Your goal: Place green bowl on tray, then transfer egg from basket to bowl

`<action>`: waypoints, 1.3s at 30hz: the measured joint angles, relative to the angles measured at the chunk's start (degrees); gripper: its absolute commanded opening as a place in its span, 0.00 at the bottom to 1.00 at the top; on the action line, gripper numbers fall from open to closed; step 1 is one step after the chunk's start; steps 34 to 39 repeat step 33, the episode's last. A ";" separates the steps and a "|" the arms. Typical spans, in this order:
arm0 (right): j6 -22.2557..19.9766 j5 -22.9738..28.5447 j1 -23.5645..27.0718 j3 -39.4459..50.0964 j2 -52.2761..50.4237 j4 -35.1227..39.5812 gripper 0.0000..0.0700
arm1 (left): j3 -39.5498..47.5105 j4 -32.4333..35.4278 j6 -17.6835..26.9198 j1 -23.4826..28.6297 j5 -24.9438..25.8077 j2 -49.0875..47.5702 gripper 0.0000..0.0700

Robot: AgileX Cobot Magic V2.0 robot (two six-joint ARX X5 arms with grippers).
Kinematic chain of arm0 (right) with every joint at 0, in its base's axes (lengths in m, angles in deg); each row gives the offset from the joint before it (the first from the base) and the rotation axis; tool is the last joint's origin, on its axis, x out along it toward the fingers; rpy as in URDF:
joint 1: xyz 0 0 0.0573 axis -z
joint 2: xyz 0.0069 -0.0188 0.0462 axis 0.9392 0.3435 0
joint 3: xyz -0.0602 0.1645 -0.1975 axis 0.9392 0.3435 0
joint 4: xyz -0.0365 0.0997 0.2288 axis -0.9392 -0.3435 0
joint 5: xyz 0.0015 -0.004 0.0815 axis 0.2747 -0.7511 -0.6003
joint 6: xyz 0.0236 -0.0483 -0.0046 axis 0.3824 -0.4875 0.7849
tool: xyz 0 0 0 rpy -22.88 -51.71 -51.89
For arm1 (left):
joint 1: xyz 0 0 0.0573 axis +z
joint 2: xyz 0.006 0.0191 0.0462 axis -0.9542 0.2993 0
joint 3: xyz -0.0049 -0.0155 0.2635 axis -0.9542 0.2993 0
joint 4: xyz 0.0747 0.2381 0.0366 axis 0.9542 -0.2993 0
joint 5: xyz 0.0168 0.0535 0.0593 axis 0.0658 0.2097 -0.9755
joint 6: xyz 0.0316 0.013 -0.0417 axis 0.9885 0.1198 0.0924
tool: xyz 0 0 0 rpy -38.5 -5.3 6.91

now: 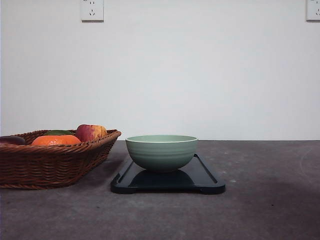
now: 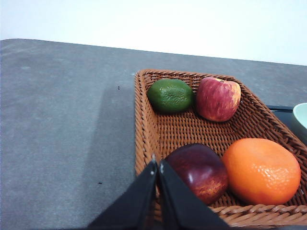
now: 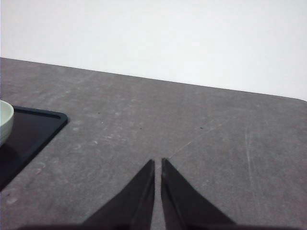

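Just left of the tray (image 1: 205, 177), the basket (image 1: 55, 165), wide and shallow, most likely put there to keep the fruit together and in reach of the left arm. The tray itself flat on the table, long side running away from the camera, serving as the fixed place for the bowl. On the tray, toward its far end and upright, the green bowl (image 1: 161, 152), mouth open to the top and ready to receive something; seems that the first step is finished. Inside the basket, left of the tray, an orange (image 2: 261, 170), a dark red fruit (image 2: 201, 172), a red apple (image 2: 218, 98) and a green fruit (image 2: 170, 95), lying loose on the woven floor. Cannot tell whether an egg lies among or behind them. Left of the tray, over the near rim of the basket, the left gripper (image 2: 157, 165), jaws closed with the tips almost touching, holding nothing; probably must open before any pick. Right of the tray, above bare table, the right gripper (image 3: 158, 165), jaws closed too and empty, kept apart from the bowl, perhaps to leave the way free. Under the tray, a grey table (image 1: 270, 200), matte, with faint scratches and marks. Behind the tray, a plain white wall (image 1: 200, 75) with two sockets (image 1: 92, 10) high up.
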 measured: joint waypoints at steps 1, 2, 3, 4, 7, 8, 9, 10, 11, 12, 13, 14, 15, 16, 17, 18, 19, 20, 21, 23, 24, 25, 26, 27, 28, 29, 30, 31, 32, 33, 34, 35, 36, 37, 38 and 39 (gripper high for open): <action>0.00 0.00 0.00 0.00 0.00 0.00 0.02 | 0.00 0.00 0.01 0.00 0.00 0.00 0.00; 0.00 0.00 0.00 0.00 0.00 0.00 0.02 | 0.00 0.00 0.02 0.00 0.00 0.00 0.00; 0.00 0.00 0.00 0.00 0.00 0.00 0.02 | 0.00 0.00 0.02 0.00 0.01 0.00 0.00; 0.00 0.00 0.00 0.00 0.00 0.00 0.02 | 0.00 0.00 0.02 0.00 0.01 0.00 0.00; 0.00 -0.01 0.00 0.00 0.00 0.00 0.02 | 0.00 0.00 0.00 0.00 0.01 0.00 0.00; 0.00 0.00 0.00 0.00 0.00 0.00 0.02 | 0.00 0.00 0.01 0.00 0.00 0.00 0.00; 0.00 -0.01 0.00 0.00 0.00 0.00 0.02 | 0.00 0.00 0.02 0.00 0.00 0.00 0.00; 0.00 -0.01 0.00 0.00 0.00 0.00 0.02 | 0.00 0.00 0.02 0.00 0.00 0.00 0.00; 0.00 0.00 0.00 0.00 0.00 0.00 0.02 | 0.00 0.00 0.02 0.00 0.01 0.00 0.00; 0.00 0.00 0.00 0.00 0.00 0.00 0.02 | 0.00 0.00 0.02 0.00 0.01 0.00 0.00; 0.00 0.00 0.00 0.00 0.00 0.00 0.02 | 0.00 0.00 0.02 0.00 0.01 0.00 0.00; 0.00 0.00 0.00 0.00 0.00 0.00 0.02 | 0.00 0.00 0.02 0.00 0.02 0.00 0.00; 0.00 0.00 0.00 0.00 0.00 0.00 0.02 | 0.00 0.00 0.02 0.00 0.01 0.00 0.00; 0.00 0.00 0.00 0.00 0.00 0.00 0.02 | 0.00 0.00 0.02 0.00 0.00 0.00 0.00; 0.00 0.00 0.00 0.00 0.00 0.00 0.02 | 0.00 0.00 0.02 0.00 0.00 0.00 0.00; 0.00 0.00 0.00 0.00 0.00 0.00 0.02 | 0.00 0.00 0.01 0.00 0.01 0.00 0.00; 0.00 -0.01 0.00 0.00 0.00 0.00 0.02 | 0.00 0.00 0.00 0.00 0.02 0.00 0.00; 0.00 -0.01 0.00 0.00 0.00 0.00 0.02 | 0.00 0.00 0.01 0.00 0.02 0.00 0.00; 0.00 0.00 0.00 0.00 0.00 0.00 0.02 | 0.00 0.00 0.02 0.00 0.02 0.00 0.00; 0.00 -0.02 0.00 0.00 0.00 0.00 0.02 | 0.00 0.00 0.01 0.00 0.00 0.00 0.00; 0.00 -0.01 0.00 0.00 0.00 0.00 0.02 | 0.00 0.00 0.01 0.00 0.00 0.00 0.00; 0.00 0.00 0.00 0.00 0.00 0.00 0.02 | 0.00 0.00 0.02 0.00 0.01 0.00 0.00; 0.00 0.00 0.00 0.00 0.00 0.00 0.02 | 0.00 0.00 0.01 0.00 0.01 0.00 0.00; 0.00 0.00 0.00 0.00 0.00 0.00 0.02 | 0.00 0.00 0.01 0.00 0.01 0.00 0.00; 0.00 0.00 0.00 0.00 0.00 0.00 0.02 | 0.00 0.00 0.02 0.00 0.01 0.00 0.00; 0.00 0.00 0.00 0.00 0.00 0.00 0.02 | 0.00 0.00 0.01 0.00 0.00 0.00 0.00; 0.00 0.00 0.00 0.00 0.00 0.00 0.02 | 0.00 0.00 0.01 0.00 0.01 0.00 0.00; 0.00 0.00 0.00 0.00 0.00 0.00 0.02 | 0.00 0.00 0.01 0.00 0.01 0.00 0.00; 0.00 0.00 0.00 0.00 0.00 0.00 0.02 | 0.00 0.00 0.00 0.00 0.00 0.00 0.00; 0.00 0.00 0.00 0.00 0.00 0.00 0.02 | 0.00 0.00 0.01 0.00 0.00 0.00 0.00; 0.00 0.00 0.00 0.00 0.00 0.00 0.02 | 0.00 0.00 0.01 0.00 0.00 0.00 0.00; 0.00 0.00 0.00 0.00 0.00 0.00 0.02 | 0.00 0.00 0.01 0.00 0.00 0.00 0.00; 0.00 0.00 0.00 0.00 0.00 0.00 0.02 | 0.00 0.00 0.01 0.00 0.00 0.00 0.00; 0.00 0.00 0.00 0.00 0.00 0.00 0.02 | 0.00 0.00 0.01 0.00 0.00 0.00 0.00; 0.00 0.00 0.00 0.00 0.00 0.00 0.02 | 0.00 0.00 0.01 0.00 0.00 0.00 0.00; 0.00 0.00 0.00 0.00 0.00 0.00 0.02 | 0.00 0.00 0.01 0.00 0.00 0.00 0.00</action>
